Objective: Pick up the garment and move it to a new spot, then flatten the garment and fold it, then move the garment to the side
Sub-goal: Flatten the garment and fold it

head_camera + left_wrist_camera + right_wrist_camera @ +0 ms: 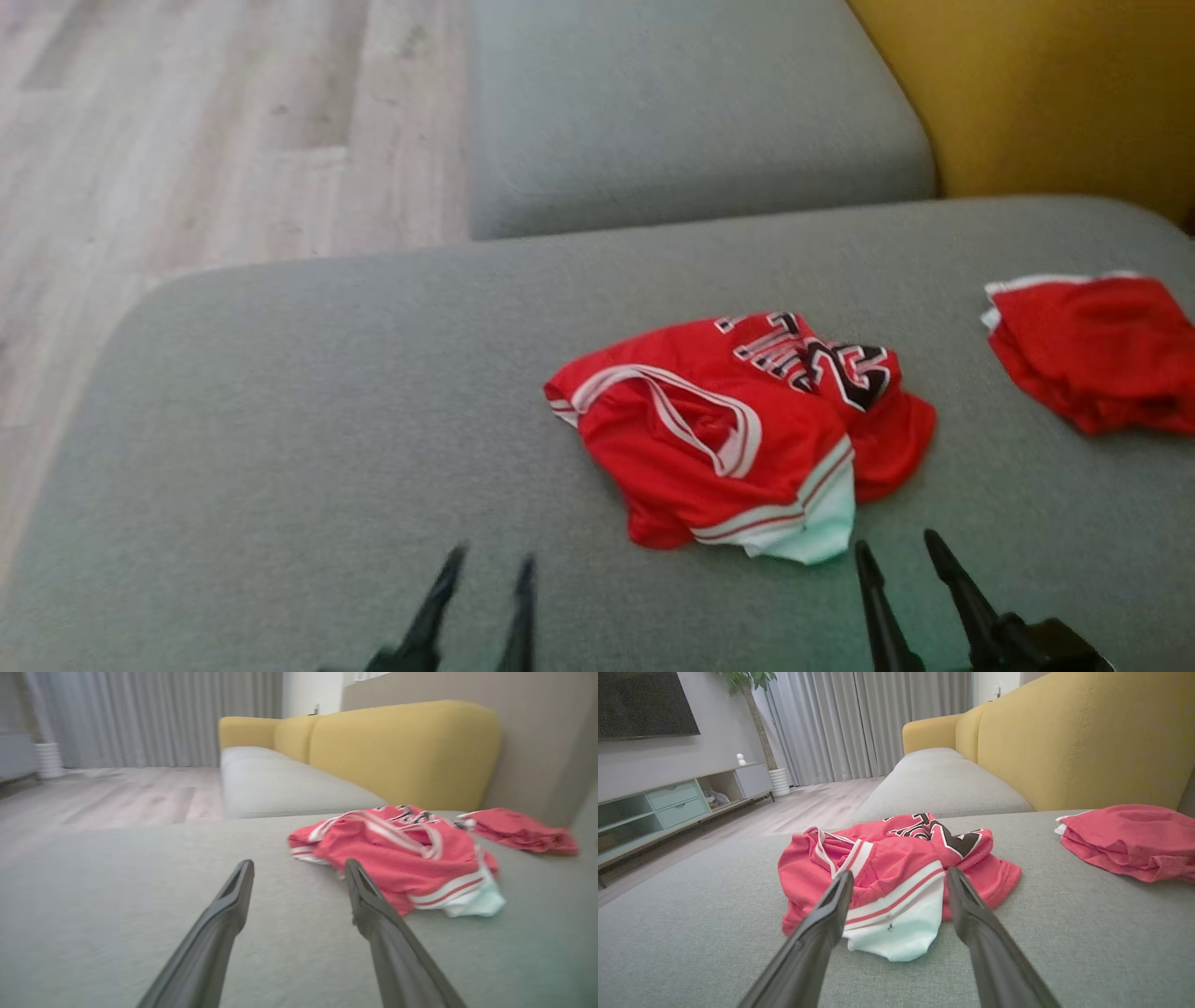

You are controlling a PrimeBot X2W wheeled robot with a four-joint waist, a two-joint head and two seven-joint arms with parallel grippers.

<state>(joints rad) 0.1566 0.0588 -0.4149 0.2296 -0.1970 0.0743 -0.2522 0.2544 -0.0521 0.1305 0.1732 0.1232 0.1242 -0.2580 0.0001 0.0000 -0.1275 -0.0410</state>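
Nothing looks done yet. The red shirt (738,429) lies in a crumpled heap on the gray sofa seat (280,420), just in front of the right gripper (896,541) & a bit right of the left gripper (493,557). Both grippers are spread wide w/ nothing in them (not touching the shirt). Another red cloth (1092,350) lies well apart, far right. Left to do: pick up, move, flatten, fold, put aside.

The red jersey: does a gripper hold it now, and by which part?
Nothing is held. The left gripper and the right gripper stand open with nothing between their fingers. The crumpled red jersey lies loose on the grey cushion.
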